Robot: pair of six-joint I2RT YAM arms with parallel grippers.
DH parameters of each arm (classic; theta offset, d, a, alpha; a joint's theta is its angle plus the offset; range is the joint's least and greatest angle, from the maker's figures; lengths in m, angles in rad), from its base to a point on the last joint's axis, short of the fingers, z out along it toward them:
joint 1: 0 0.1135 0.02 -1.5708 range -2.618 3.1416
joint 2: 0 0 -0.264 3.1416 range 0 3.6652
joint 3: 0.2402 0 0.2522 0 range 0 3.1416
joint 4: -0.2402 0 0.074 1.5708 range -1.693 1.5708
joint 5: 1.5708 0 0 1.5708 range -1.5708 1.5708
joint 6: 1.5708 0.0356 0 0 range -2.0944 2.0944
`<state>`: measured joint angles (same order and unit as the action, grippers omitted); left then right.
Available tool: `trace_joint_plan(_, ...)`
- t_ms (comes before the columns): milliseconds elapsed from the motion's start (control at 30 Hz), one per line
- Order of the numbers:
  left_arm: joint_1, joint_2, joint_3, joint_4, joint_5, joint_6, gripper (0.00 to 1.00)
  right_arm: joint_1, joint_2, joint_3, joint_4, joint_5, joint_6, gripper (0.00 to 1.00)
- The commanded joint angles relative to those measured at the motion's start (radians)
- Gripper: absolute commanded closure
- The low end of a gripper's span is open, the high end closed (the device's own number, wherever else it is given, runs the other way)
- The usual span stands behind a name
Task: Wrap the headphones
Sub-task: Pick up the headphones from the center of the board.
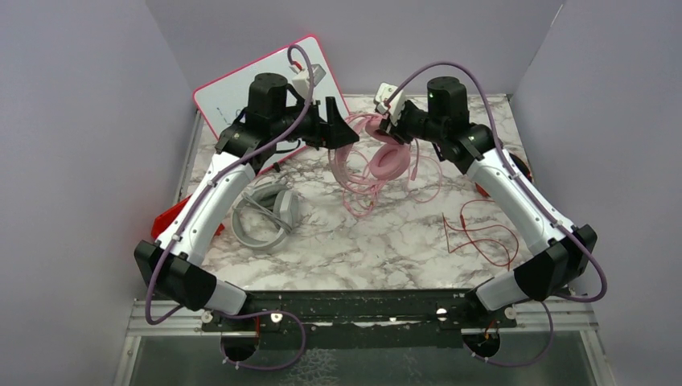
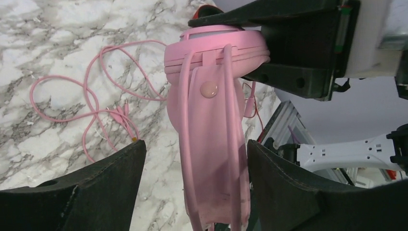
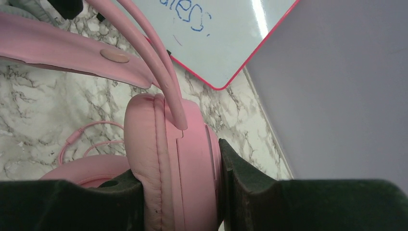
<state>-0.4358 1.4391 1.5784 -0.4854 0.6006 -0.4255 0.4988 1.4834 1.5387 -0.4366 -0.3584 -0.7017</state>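
The pink headphones (image 1: 386,157) are all one soft pink: padded cups, a flat band with a round stud, and two thin arch rods. They are held above the worktop (image 1: 378,249), just right of the whiteboard (image 1: 241,92). The right fingers (image 3: 235,168) are clamped on one ear cup, pressing its pad and shell from both sides. The left fingers (image 2: 130,163) stand apart on either side of the band with a gap on each side, gripping nothing. The band's long axis runs roughly front to back. The second cup hangs lower, facing the camera above. The pink cable (image 1: 358,185) drops in loose loops onto the marble.

In front of the whiteboard lie the grey headphones (image 1: 265,213), partly under the left arm. A red cable (image 1: 482,233) sprawls well to its right. Marble shows between them, and plain walls close off the left, back and right edges.
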Motion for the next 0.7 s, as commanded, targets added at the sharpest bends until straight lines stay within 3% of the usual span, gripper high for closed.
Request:
trace_joint_plan(0, 0.0, -0.041, -0.054, -0.009, 0.043, -0.003, 0.24, 0.014, -0.049, 0.003, 0.069, -0.017, -0.021, 0.99)
trace_joint_plan(133, -0.001, -0.048, -0.105, 0.003, 0.05, -0.013, 0.03, 0.023, -0.039, 0.02, 0.061, -0.002, -0.012, 0.99)
trace_joint_plan(267, -0.002, -0.028, -0.123, 0.019, 0.057, -0.016, 0.02, 0.034, -0.026, 0.038, 0.042, 0.0, -0.01, 0.99)
trace_joint_plan(467, -0.001, -0.012, -0.125, 0.067, 0.12, -0.043, 0.29, 0.046, -0.018, 0.029, 0.048, 0.012, -0.017, 0.99)
trace_joint_plan(567, 0.004, -0.012, -0.135, 0.068, 0.169, -0.049, 0.32, 0.046, -0.013, 0.023, 0.067, 0.041, 0.003, 0.98)
trace_joint_plan(667, 0.009, -0.039, -0.17, 0.068, 0.167, -0.047, 0.11, 0.046, -0.011, 0.021, 0.077, 0.054, 0.02, 0.98)
